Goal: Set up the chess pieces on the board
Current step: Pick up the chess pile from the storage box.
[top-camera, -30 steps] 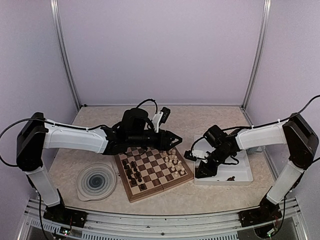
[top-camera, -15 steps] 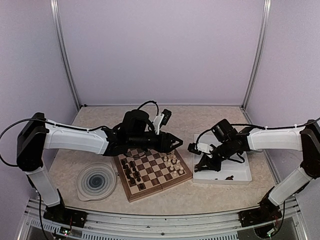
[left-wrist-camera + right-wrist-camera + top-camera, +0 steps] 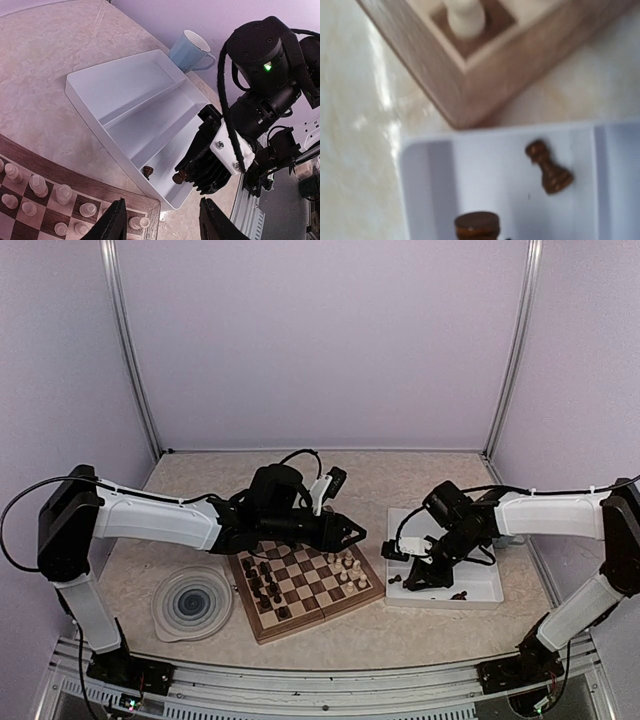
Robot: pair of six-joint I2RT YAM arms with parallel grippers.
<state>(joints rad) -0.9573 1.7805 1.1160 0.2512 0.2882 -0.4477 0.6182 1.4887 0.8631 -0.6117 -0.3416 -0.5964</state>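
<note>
Nearest the arm bases we see a round plate with blue swirls (image 3: pixel 193 602) on the table, just left of the square wooden chessboard (image 3: pixel 305 590) with its dark brown and tan squares. On the chessboard, small dark brown pieces (image 3: pixel 265 585) crowd the left side and small pale cream pieces (image 3: pixel 347 565) stand along the right side. We cannot tell which figures they are.

Just right of the chessboard, not touching it, sits a white rectangular two-compartment tray (image 3: pixel 486 582). In its near compartment we find a loose dark piece (image 3: pixel 147 171) by the corner closest to the chessboard. The right wrist view shows this loose dark piece (image 3: pixel 549 167) lying on its side. A few more dark bits (image 3: pixel 460 595) lie further right in the same compartment.

The right gripper (image 3: pixel 412 580) reaches down into that compartment, its fingers closed on a held dark piece (image 3: pixel 179 176). We also see the held dark piece (image 3: pixel 477 225) as a round end at the bottom of the right wrist view.

The left gripper (image 3: pixel 352 533) hovers above the chessboard's far right corner. In its own camera its two fingers (image 3: pixel 117 222) stand wide apart with nothing between them.

Beyond the tray we see a pale blue mug (image 3: pixel 192 47) on the table.
</note>
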